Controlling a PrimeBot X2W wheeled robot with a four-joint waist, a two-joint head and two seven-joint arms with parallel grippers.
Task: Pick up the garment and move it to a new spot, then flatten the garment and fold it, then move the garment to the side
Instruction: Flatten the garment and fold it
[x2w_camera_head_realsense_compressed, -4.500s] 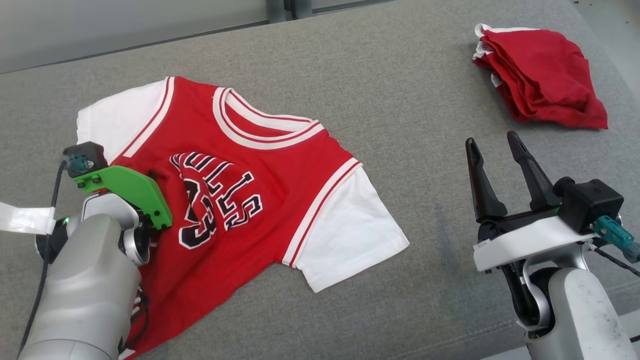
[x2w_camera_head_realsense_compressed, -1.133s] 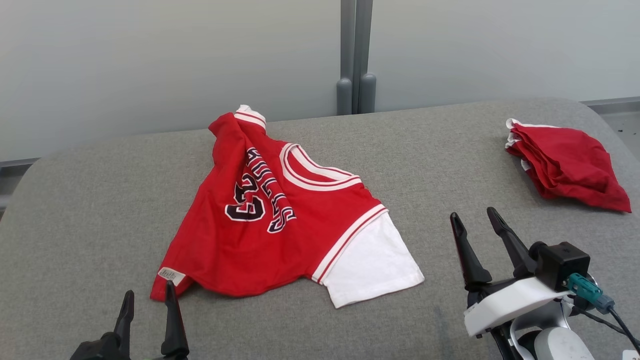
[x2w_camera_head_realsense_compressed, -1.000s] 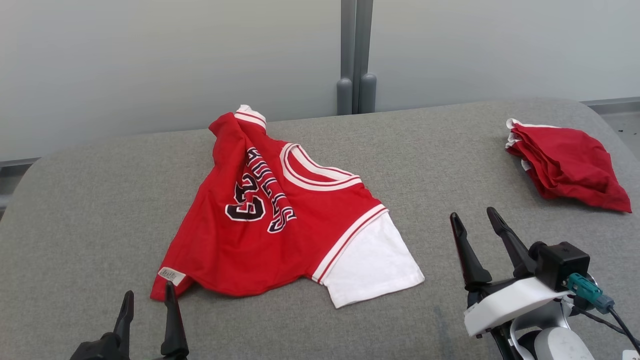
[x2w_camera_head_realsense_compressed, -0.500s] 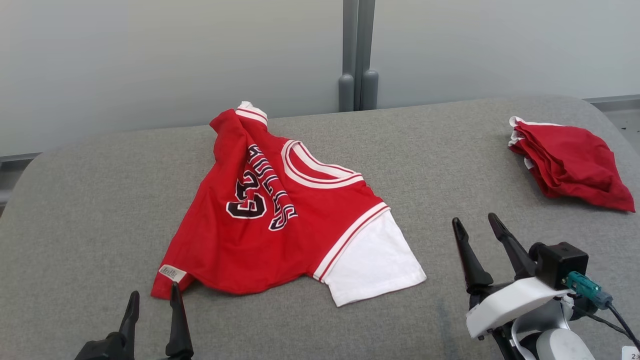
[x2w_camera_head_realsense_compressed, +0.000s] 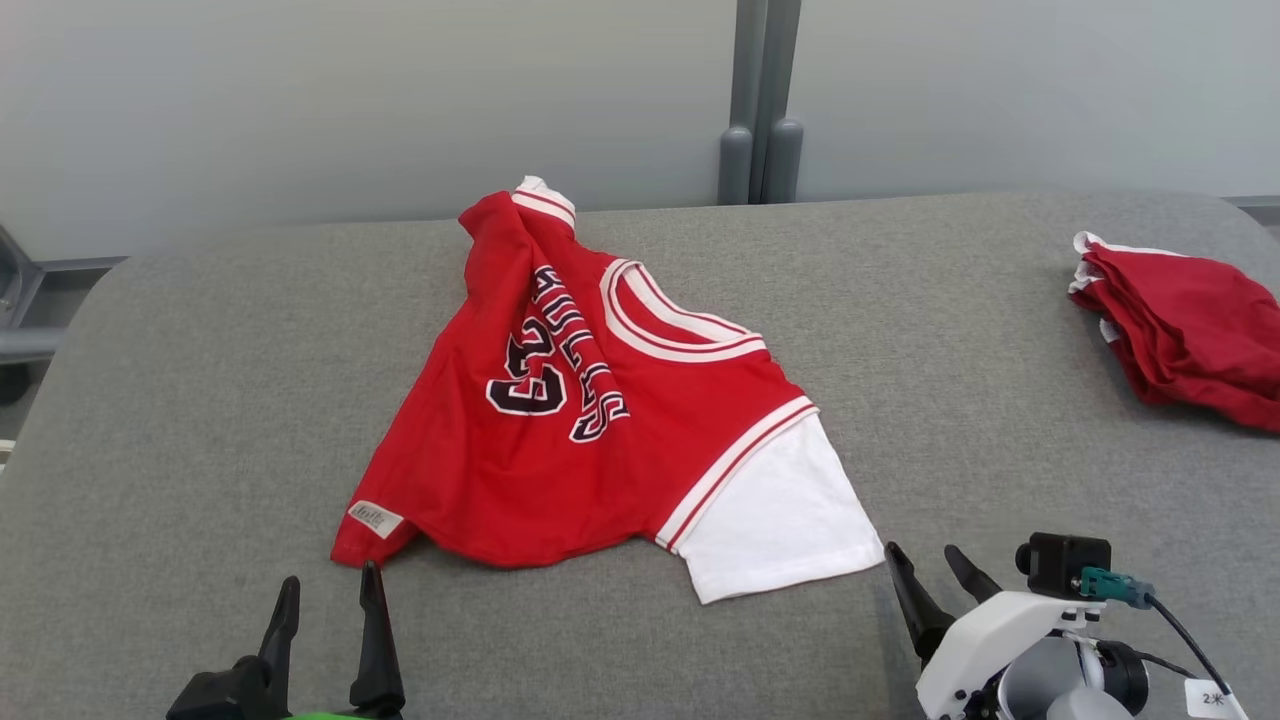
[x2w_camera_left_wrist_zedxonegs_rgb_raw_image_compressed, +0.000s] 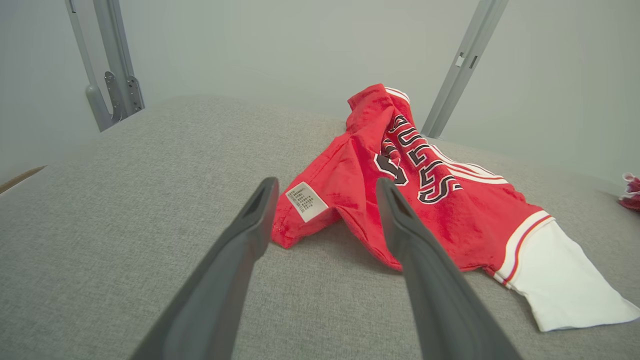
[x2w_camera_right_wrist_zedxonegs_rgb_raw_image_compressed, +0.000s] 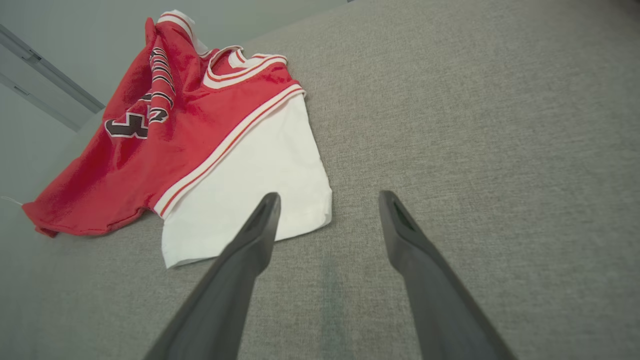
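**Both claws wide open and empty; jersey lying mid-surface**

Left gripper (x2w_camera_head_realsense_compressed: 330, 580) is hovering at the near edge of the work area, its two long dark fingers spread wide and gripping nothing. Its tips are pointing at the near hem corner of the red short-sleeved basketball jersey with white sleeves and black lettering (x2w_camera_head_realsense_compressed: 560, 450), near it but apart.

Right gripper (x2w_camera_head_realsense_compressed: 920, 552) is likewise standing fully open and holding nothing, its tips sitting just beside the corner of the jersey's near white sleeve (x2w_camera_head_realsense_compressed: 780, 520).

The jersey is lying in the middle of the grey woven-fabric padded surface (x2w_camera_head_realsense_compressed: 200, 400). One side is bunching up and folding over toward the far edge. A small white label (x2w_camera_head_realsense_compressed: 376, 518) is showing at the near hem corner.

A pile of folded red cloth (x2w_camera_head_realsense_compressed: 1190, 330) is resting well apart, at the far right. A grey metal post (x2w_camera_head_realsense_compressed: 760, 100) is rising behind the surface.
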